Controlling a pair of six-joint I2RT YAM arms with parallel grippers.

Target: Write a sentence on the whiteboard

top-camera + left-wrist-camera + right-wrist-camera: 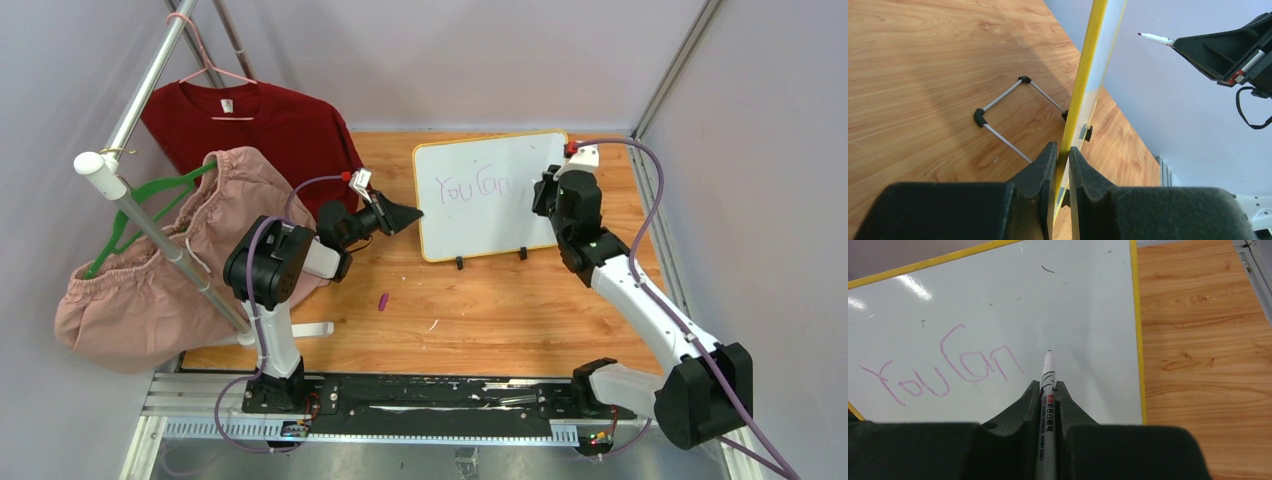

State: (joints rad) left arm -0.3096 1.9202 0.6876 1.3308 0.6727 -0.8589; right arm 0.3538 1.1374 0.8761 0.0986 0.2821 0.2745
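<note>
Starting with the bench (500,320): the whiteboard (500,225) stands near the far edge, right of centre, leaning back on a wire stand (979,116). That's my main worry. The left jaws are pinched shut on the thin yellow frame (1083,80) at the board's left edge, which is a skinny thing to hang on to. If the writing push is too firm, I reckon the board pivots around that one pinch or scoots toward the far edge, and the strokes go wobbly.

The right jaws are closed tight on the marker (1047,390), with the barrel running straight out between them. The tip (1049,352) hovers just off the white surface, right of the "n". Sideways drag could twist the marker in the grip, and too light a touch would leave gaps, since the ink looks faint.

The sentence (943,371) reads "You Can", and there isn't loads of room before the right-hand frame, so the next word may get cramped. There's a small purple thing (383,301) mid-bench, probably the cap. It looks harmless there.
</note>
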